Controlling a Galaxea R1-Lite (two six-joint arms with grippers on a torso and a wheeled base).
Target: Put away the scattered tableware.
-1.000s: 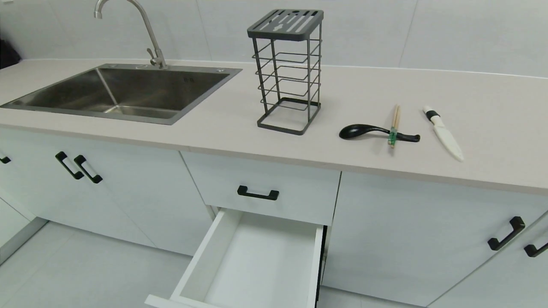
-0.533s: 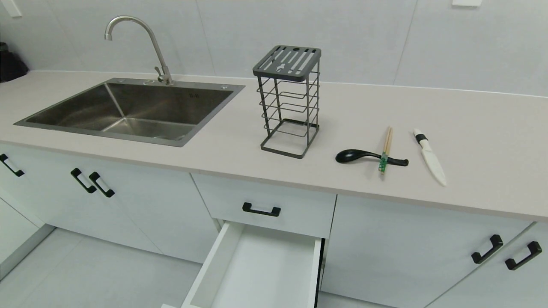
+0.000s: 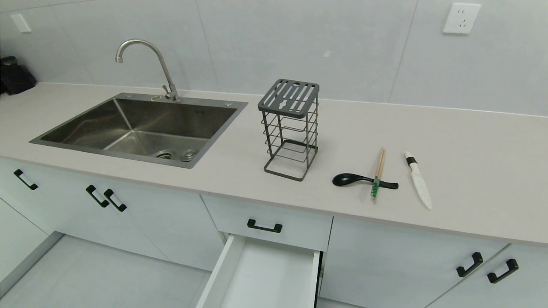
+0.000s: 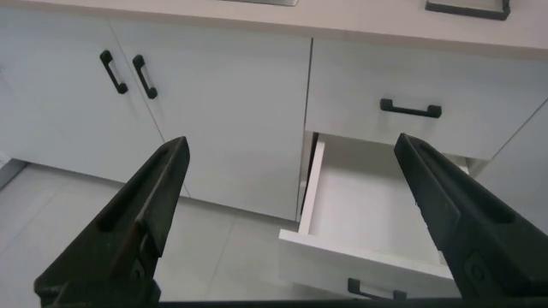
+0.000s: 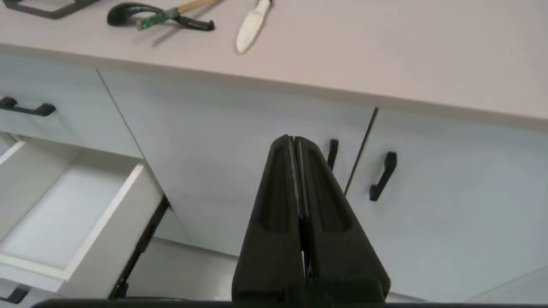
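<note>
On the pale counter lie a black spoon (image 3: 361, 180) (image 5: 145, 14), a pair of wooden chopsticks (image 3: 377, 172) (image 5: 184, 11) resting across its handle, and a white knife (image 3: 418, 179) (image 5: 255, 26) to their right. A dark wire utensil rack (image 3: 290, 128) stands left of them. Below the counter a white drawer (image 3: 261, 278) (image 4: 377, 218) (image 5: 60, 214) is pulled out, with nothing inside. My left gripper (image 4: 300, 214) is open, low in front of the cabinets, facing the drawer. My right gripper (image 5: 298, 197) is shut with nothing in it, below the counter edge, facing the cabinet doors under the knife.
A steel sink (image 3: 141, 128) with a tall faucet (image 3: 160, 68) is set in the counter at the left. Cabinet doors with black handles (image 3: 105, 199) (image 5: 381, 175) line the front below. A wall socket (image 3: 461, 18) sits at the upper right. A dark object (image 3: 15, 77) stands on the counter's far left.
The whole head view has shifted: the counter now sits lower and farther in the picture and more wall shows. The tableware, rack and drawer have not moved on their own.
</note>
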